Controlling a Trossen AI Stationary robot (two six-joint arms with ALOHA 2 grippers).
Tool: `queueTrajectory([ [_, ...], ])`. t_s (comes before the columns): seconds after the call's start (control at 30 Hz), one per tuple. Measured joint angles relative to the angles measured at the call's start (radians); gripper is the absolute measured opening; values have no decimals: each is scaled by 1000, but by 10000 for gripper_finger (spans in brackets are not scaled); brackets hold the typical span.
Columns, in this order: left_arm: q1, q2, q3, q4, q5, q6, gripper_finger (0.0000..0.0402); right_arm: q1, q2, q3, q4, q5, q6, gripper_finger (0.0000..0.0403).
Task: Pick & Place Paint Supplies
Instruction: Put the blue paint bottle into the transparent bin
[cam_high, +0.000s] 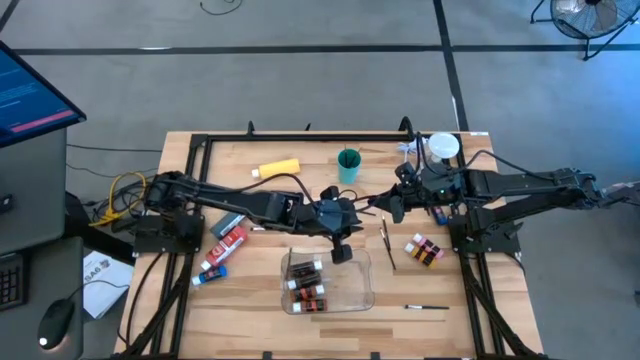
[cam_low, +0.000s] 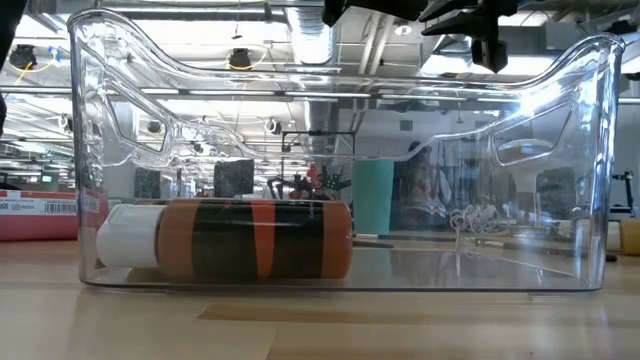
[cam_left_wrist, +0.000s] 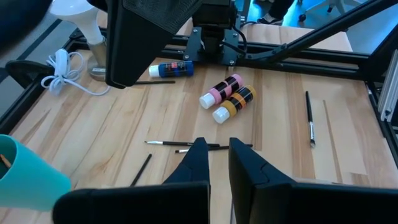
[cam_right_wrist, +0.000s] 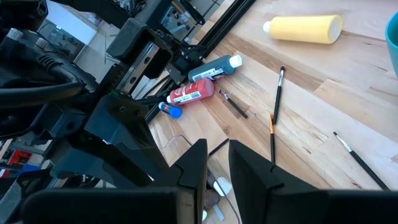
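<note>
Above clear tray (cam_high: 360, 290): left gripper (cam_high: 341, 252) closed, empty; right gripper (cam_high: 396, 212) state unclear.

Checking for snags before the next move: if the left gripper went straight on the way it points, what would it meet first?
Likely the thin paint brush lying crosswise on the table just beyond the left gripper; depth is unclear.

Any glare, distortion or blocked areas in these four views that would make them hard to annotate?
Low view: the clear tray fills the frame, its curved walls warping and reflecting the room behind; only one paint bottle reads cleanly. Left wrist view: a dark arm part covers the upper left. High view: even light, soft shadows. Right wrist view: the yellow bottle is slightly washed out.
</note>
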Motion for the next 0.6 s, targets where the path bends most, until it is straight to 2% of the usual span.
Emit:
queueTrajectory([
  [0.6, 13, 1, 0, 13, -4, 2, 1, 0, 0, 0, 0, 1, 0, 61],
])
